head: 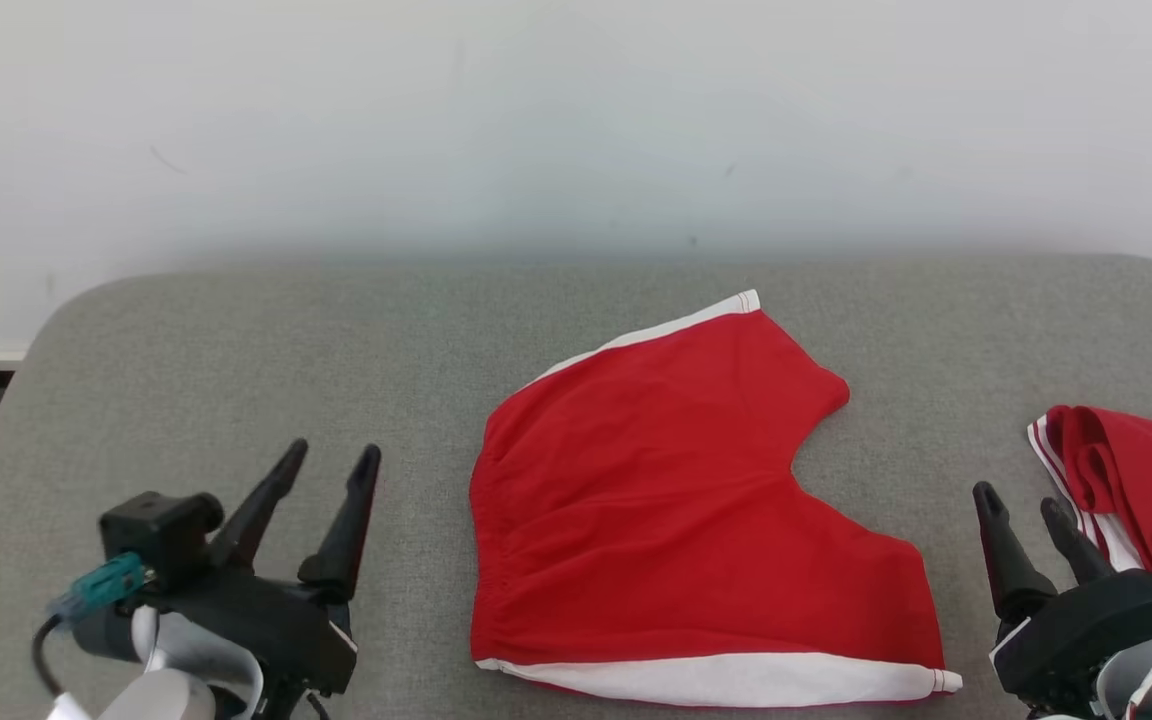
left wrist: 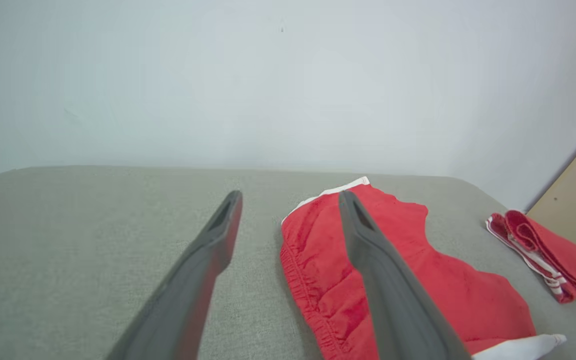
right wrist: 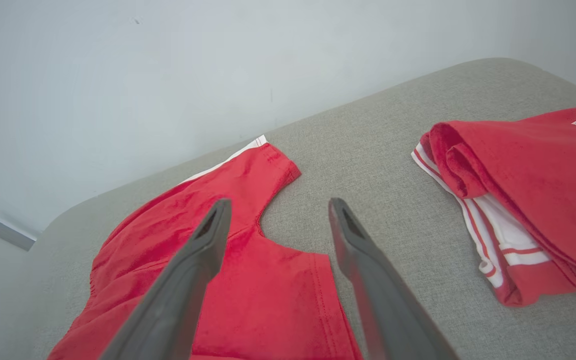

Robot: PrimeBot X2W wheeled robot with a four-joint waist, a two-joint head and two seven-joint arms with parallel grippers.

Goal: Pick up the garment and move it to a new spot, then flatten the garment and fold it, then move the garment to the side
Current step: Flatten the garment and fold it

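Nearest, the left gripper (head: 332, 450) and right gripper (head: 1019, 498) stood spread apart, both empty. Between them, red shorts (head: 676, 500) lay flat on the grey padded surface (head: 236, 340). The frame edge cut off a folded red garment (head: 1136, 470) at the right.

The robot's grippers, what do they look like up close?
The left gripper and right gripper each have a black blocky body with two long, dark grey, tapering fingers. A teal plug with a black cable sits on the left one. Pale white-grey forearms follow behind.
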